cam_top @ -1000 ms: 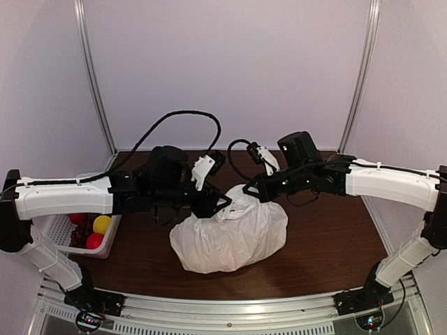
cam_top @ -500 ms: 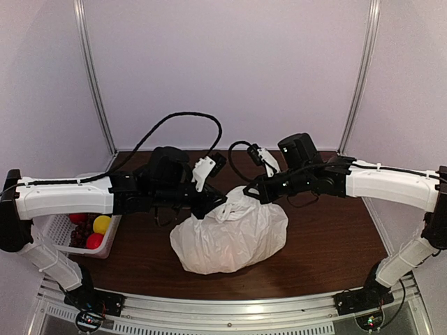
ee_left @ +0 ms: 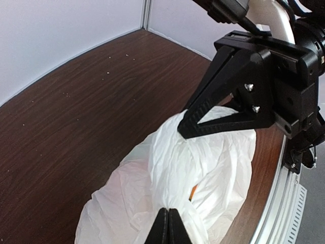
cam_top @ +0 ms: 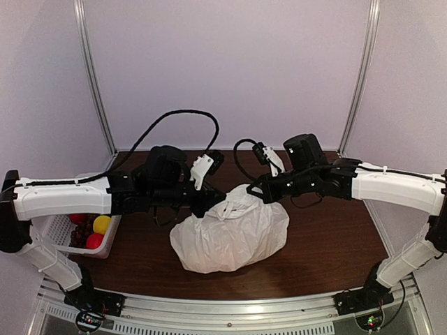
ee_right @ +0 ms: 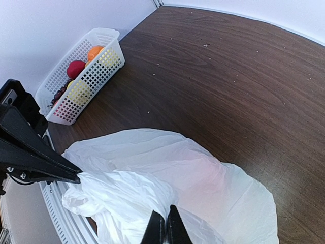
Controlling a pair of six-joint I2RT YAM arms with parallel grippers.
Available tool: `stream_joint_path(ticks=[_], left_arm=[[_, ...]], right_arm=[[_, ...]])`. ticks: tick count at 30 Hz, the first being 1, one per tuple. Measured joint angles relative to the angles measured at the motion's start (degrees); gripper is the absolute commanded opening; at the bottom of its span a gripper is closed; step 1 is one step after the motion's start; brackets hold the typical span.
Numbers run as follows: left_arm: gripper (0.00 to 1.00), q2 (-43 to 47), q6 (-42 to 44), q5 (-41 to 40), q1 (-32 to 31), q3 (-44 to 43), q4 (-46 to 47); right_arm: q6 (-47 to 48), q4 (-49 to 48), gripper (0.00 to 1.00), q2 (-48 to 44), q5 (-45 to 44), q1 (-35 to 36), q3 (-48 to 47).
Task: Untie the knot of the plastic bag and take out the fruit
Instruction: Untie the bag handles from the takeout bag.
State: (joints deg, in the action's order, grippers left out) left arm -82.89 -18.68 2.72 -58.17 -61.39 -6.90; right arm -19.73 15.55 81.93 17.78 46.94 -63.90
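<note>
The white plastic bag (cam_top: 230, 237) lies bulging at mid-table. My left gripper (cam_top: 222, 204) is shut on a bunched handle at the bag's top left. My right gripper (cam_top: 253, 193) is shut on the plastic at its top right. In the left wrist view my left gripper (ee_left: 169, 212) pinches a band of the bag (ee_left: 152, 203) that runs up to the right gripper (ee_left: 184, 133). In the right wrist view my right gripper (ee_right: 162, 217) pinches the bag (ee_right: 203, 183). I cannot make out a distinct knot. The fruit is hidden, save an orange sliver (ee_left: 193, 192) in a gap.
A white slatted basket (cam_top: 50, 229) stands at the table's left edge with red, yellow and dark fruit; it also shows in the right wrist view (ee_right: 96, 76). A black cable loops at the back. The metal rail runs along the near edge.
The two grippers have drawn slightly apart, the right one moving right, and the bag's top is stretched a little more between them.
</note>
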Motion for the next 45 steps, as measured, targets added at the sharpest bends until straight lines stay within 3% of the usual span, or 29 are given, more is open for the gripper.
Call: stream_joint_path(ticks=[34,45], left_arm=[[0.00,12.68,-10.10,-4.79,5.70,12.07,4.52],[0.00,15.21,-9.90,0.07,6.38,13.84,7.34]], right_arm=[[-11.10,-2.40,0.00,-8.00,-12.37,-3.21,8.79],[-10.34,-1.01,0.29,-10.29,-12.48,-3.78,8.50]])
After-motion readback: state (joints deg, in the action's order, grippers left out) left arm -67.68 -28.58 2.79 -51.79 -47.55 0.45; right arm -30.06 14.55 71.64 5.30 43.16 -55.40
